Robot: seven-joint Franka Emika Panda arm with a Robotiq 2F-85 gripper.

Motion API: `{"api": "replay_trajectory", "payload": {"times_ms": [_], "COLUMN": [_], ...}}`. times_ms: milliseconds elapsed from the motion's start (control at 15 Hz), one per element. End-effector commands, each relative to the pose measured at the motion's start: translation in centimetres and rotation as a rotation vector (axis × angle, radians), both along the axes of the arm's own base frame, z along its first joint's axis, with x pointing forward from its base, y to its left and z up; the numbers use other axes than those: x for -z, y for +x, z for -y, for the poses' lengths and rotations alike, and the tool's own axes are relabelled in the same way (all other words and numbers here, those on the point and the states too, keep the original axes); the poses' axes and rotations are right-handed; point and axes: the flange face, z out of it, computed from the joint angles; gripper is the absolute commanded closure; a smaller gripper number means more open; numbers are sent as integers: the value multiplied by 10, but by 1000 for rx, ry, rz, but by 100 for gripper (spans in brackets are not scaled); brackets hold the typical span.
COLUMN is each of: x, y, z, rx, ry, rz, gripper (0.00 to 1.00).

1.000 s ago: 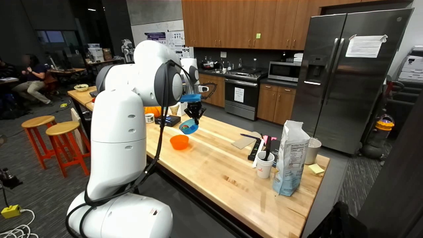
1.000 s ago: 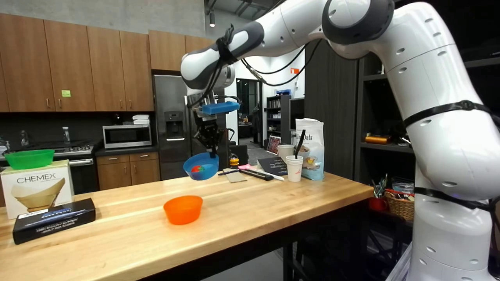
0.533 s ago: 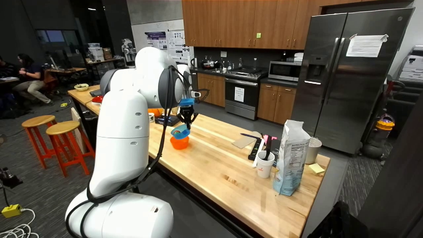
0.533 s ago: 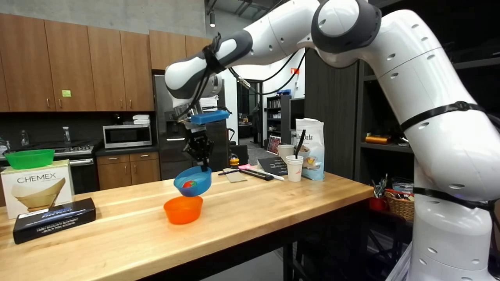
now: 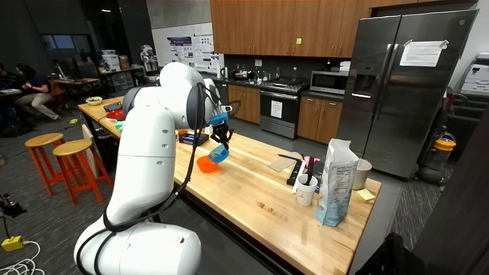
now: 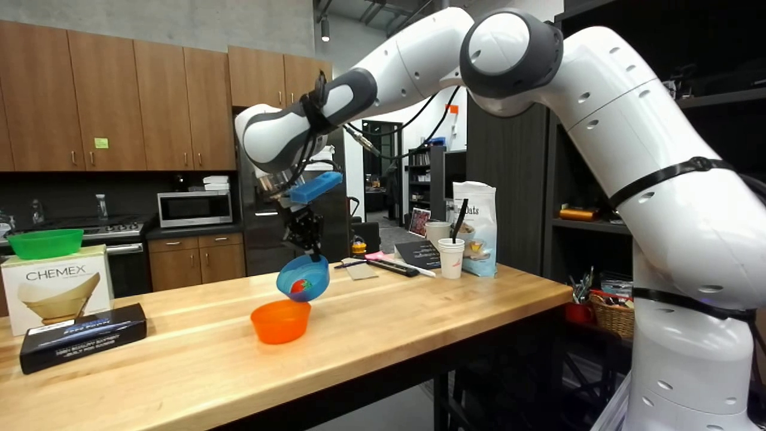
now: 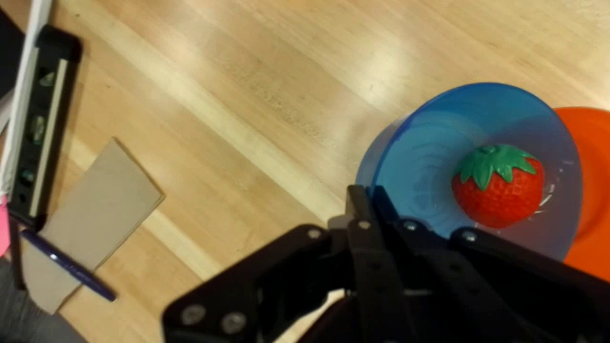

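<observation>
My gripper [image 7: 370,193] is shut on the rim of a translucent blue bowl [image 7: 414,147], one finger outside the wall and one inside. A red toy strawberry [image 7: 500,195] with green leaves lies inside it, toward the side away from the fingers. In both exterior views the blue bowl [image 6: 291,274] hangs above the table, tilted, its low side down toward an orange bowl [image 6: 280,324]. That orange bowl stands upright on the wood, partly below and beside the blue one. In the wrist view the blue bowl covers part of the orange bowl [image 7: 593,190].
On the wooden table [image 6: 383,311] stand a Chemex box [image 6: 57,287] with a green bowl [image 6: 46,244] on top, and a flat black box [image 6: 84,336]. Toward the far end are cardboard [image 7: 102,200], a pen [image 7: 69,267], a level [image 7: 45,128], paper cups [image 6: 450,258] and an oats bag [image 6: 479,230].
The blue bowl came down toward the orange bowl, then shifted back slightly and tipped further. The strawberry now sits nearer the bowl's low side. The orange bowl stayed put.
</observation>
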Motion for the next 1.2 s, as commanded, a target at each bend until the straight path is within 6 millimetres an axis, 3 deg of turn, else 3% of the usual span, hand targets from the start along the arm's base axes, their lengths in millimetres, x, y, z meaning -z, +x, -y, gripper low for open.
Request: {"api": "replay_trajectory", "payload": {"times_ms": [0, 867, 1133], "x": [-5, -3, -1], "y": [12, 34, 35], "z": [-1, -5, -5], "rx": [-51, -173, -184], "ry": [-73, -59, -16], "rz": [82, 253, 236], "gripper": [99, 99, 99]}}
